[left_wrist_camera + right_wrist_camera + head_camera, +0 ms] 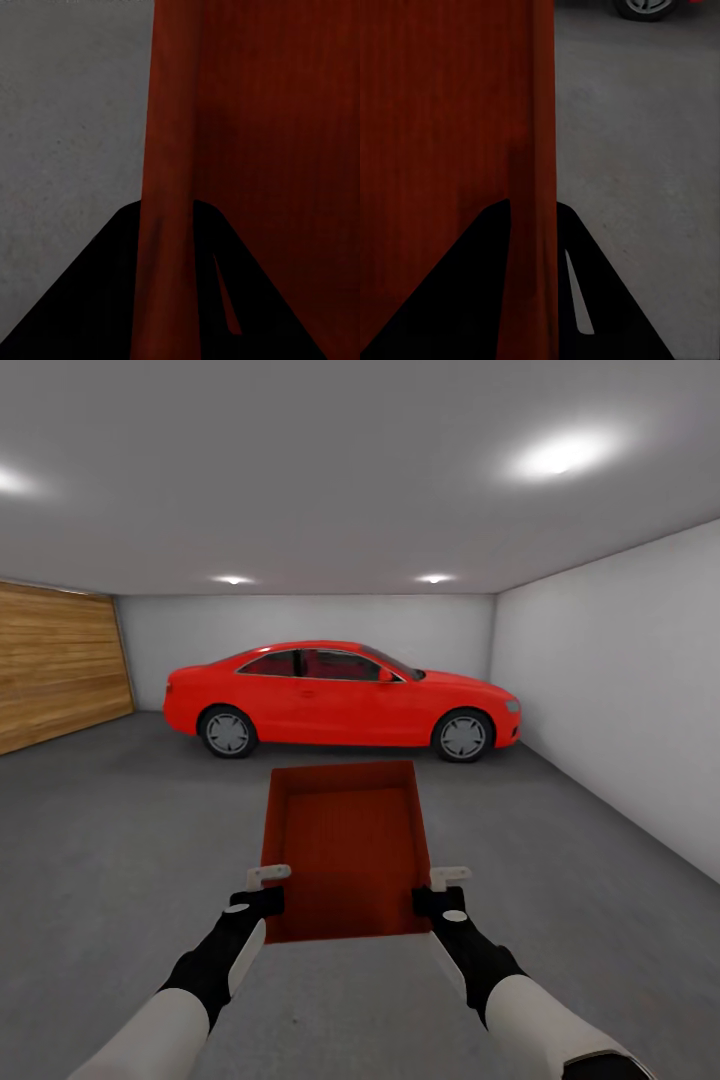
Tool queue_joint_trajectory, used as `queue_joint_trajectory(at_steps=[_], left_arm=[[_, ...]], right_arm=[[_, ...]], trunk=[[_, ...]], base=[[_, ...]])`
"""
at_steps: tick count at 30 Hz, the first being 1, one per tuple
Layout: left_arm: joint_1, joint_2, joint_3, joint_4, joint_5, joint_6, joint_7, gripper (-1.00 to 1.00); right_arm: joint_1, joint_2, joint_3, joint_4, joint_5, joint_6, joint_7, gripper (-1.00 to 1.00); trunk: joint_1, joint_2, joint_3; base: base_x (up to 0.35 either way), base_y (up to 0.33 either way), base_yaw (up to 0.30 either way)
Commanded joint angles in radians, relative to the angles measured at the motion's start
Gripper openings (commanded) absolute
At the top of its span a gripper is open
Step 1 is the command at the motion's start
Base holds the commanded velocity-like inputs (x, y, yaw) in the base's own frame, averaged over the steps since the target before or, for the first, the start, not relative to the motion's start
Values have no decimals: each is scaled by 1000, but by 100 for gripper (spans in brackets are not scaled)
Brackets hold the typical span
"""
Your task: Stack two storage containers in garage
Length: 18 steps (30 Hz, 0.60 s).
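Observation:
One orange-red storage container (345, 850) hangs in front of me over the dark grey garage floor (120, 830), its open ribbed inside facing up. My left gripper (266, 888) is shut on its left wall near the close corner. The right gripper (438, 889) is shut on the right wall opposite. In the left wrist view the container's wall (169, 225) runs between the two dark fingers (90, 300). The right wrist view shows the other wall (532, 225) pinched the same way between that gripper's fingers (607, 300).
A red car (340, 700) is parked side-on across the far end, its wheel (645, 7) also visible in the right wrist view. A white wall (620, 680) runs along the right, a wood-panelled door (55, 660) along the left. Grey floor spreads out on both sides of the container.

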Motion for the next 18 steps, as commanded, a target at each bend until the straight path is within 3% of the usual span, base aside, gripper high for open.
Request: queue_joint_trajectory(at_steps=[1, 18], left_arm=[[0, 1, 12, -29, -8, -6, 10, -100], [0, 1, 12, -28, -8, -6, 10, -100]], right_arm=[[0, -6, -10, 2, -1, 4, -12, -100], [0, -6, -10, 2, -2, 4, -12, -100]], trunk=[[1, -1, 0], [1, -1, 0]], base=[[322, 0, 0], [321, 0, 0]])
